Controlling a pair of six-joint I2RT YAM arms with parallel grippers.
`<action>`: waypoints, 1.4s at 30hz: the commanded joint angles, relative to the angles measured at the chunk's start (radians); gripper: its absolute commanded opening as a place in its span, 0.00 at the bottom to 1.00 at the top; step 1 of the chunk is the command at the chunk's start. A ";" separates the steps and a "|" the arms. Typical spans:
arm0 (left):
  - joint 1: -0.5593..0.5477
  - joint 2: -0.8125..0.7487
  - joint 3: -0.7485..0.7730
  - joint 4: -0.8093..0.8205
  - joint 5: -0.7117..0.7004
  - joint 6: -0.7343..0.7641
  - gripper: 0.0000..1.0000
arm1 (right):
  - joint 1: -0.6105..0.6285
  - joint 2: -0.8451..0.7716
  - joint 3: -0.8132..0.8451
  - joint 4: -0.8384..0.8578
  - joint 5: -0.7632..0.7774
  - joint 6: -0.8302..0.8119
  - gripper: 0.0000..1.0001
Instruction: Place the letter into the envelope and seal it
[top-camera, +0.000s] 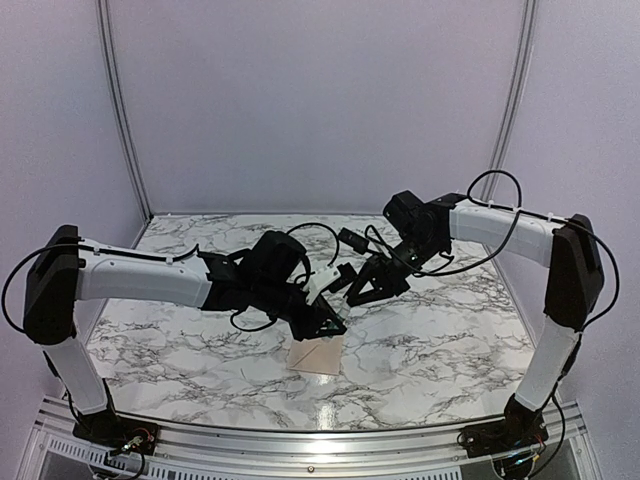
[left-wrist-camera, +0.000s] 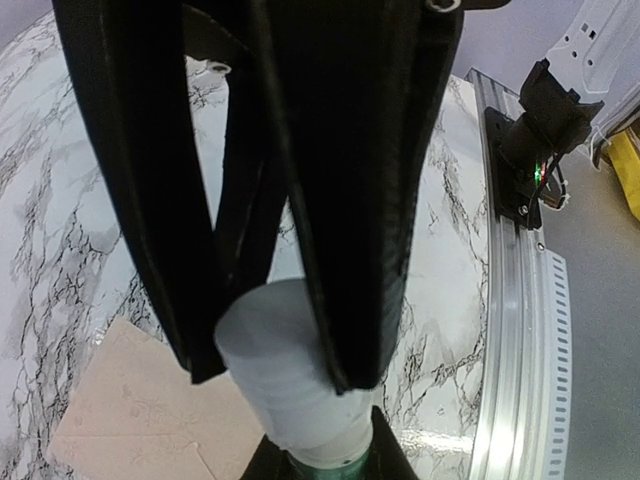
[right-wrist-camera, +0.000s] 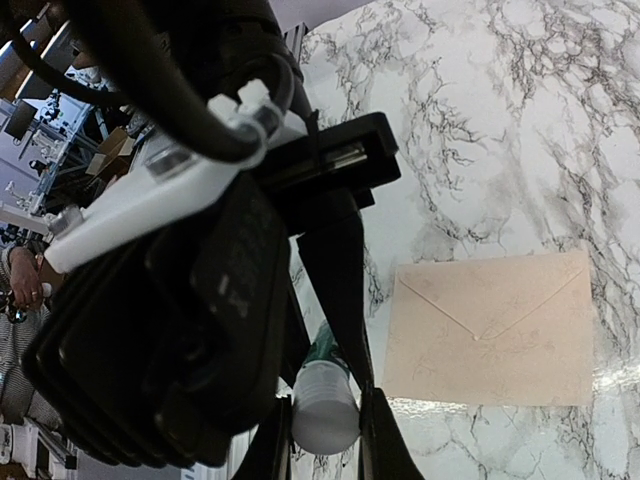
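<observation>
Left hand (left-wrist-camera: 280, 378) pinches a white tube (left-wrist-camera: 300, 420), right hand (right-wrist-camera: 322, 445) clamps its far end.

holds a pale envelope (top-camera: 318, 357) flat on the marbled table (top-camera: 450, 330), diagonal fold lines up, toward the near edge.

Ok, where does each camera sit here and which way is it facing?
Top external: above and behind the bases, looking down over the marble table; both arms show whole.
Left wrist: on the left gripper, looking past its fingers, shut on a white cylinder, down to the near-edge rail.
Right wrist: on the right gripper, gripping the cylinder's other end; faces the left gripper and tabletop.
Shared: all three show the envelope.
</observation>
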 joint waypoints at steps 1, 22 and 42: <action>-0.006 0.010 0.026 -0.012 -0.006 0.012 0.00 | 0.012 -0.005 -0.006 -0.019 0.002 -0.018 0.08; -0.004 0.014 0.033 0.010 -0.043 -0.014 0.00 | 0.025 -0.015 -0.026 -0.027 -0.010 -0.028 0.09; 0.007 -0.003 0.021 0.095 -0.163 -0.086 0.00 | 0.061 -0.071 -0.082 0.064 0.077 0.020 0.09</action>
